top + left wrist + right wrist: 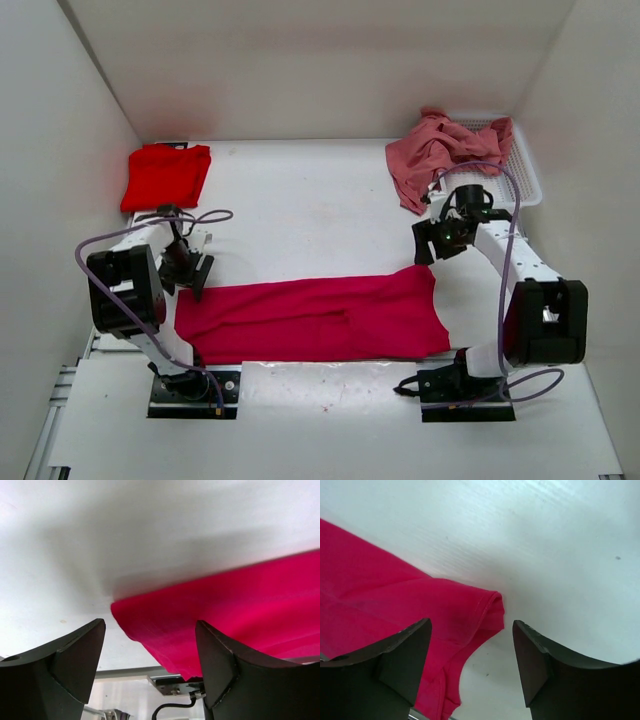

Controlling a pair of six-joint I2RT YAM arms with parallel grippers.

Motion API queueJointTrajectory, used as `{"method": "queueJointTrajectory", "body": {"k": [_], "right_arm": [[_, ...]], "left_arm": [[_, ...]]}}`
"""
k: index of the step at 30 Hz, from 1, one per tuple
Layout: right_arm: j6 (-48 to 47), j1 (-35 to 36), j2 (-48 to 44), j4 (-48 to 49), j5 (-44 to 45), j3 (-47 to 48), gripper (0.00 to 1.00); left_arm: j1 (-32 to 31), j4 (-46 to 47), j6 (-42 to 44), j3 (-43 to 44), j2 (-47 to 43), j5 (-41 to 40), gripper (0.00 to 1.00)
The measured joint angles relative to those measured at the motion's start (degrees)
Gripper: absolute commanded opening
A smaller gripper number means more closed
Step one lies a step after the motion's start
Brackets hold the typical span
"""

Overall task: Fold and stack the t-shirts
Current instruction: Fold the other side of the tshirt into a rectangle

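My left fingers (70,660) gape wide, holding nothing, over one end of the long-folded crimson-magenta cotton t-shirt (315,320). My right fingers (395,660) gape too, empty, above its curled corner. It lies across the near white tabletop (300,210). Pinch one layer only and the fold could spill open. No writing readable anywhere.

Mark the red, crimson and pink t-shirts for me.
red t-shirt (166,176), top external view, middle of the folded pile.
crimson t-shirt (320,318), top external view, centre of the flat strip.
pink t-shirt (440,148), top external view, its crumpled middle.
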Motion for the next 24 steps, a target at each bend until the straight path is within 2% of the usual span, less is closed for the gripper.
{"method": "queueJointTrajectory", "body": {"k": [3,9,11,12,13,14,15,16,17,18,24], "right_arm": [[0.1,1.0,1.3,1.0,2.2,-2.2,0.69],[0.6,1.4,5.7,3.3,5.0,-4.6,0.66],[0.9,0.8,7.1,4.3,5.6,-4.6,0.60],[0.9,0.7,7.8,4.7,5.9,-4.6,0.53],[0.9,0.7,8.5,5.0,6.2,-4.6,0.42],[0.6,0.8,9.2,5.4,6.4,-4.6,0.33],[0.6,1.0,10.0,5.6,6.6,-4.6,0.18],[0.5,1.3,10.7,5.7,6.6,-4.6,0.04],[0.4,1.6,11.1,5.5,6.6,-4.3,0.00],[0.7,1.8,11.5,5.6,6.6,-3.9,0.00],[3.5,0.6,17.3,5.4,7.3,3.6,0.00]], "left_arm": [[-0.5,0.1,0.1,2.0,0.7,0.5,0.84],[-1.8,0.7,-0.2,2.5,3.9,0.5,0.82],[-1.5,0.9,-0.5,2.6,5.3,0.5,0.67],[-1.5,0.7,-0.7,2.8,5.6,0.3,0.62],[-1.6,0.8,-0.7,3.0,5.7,0.3,0.54],[-1.9,0.8,-0.9,3.1,5.9,0.3,0.41],[-2.5,0.6,-1.2,3.3,6.2,0.3,0.36],[-3.2,0.2,-1.0,3.6,6.5,0.6,0.21],[-3.6,-0.2,-1.2,4.0,6.9,0.7,0.09],[-4.3,-0.8,-1.2,4.8,7.6,1.1,0.02],[-4.8,-2.6,-2.2,13.4,13.7,1.3,0.00]]}}
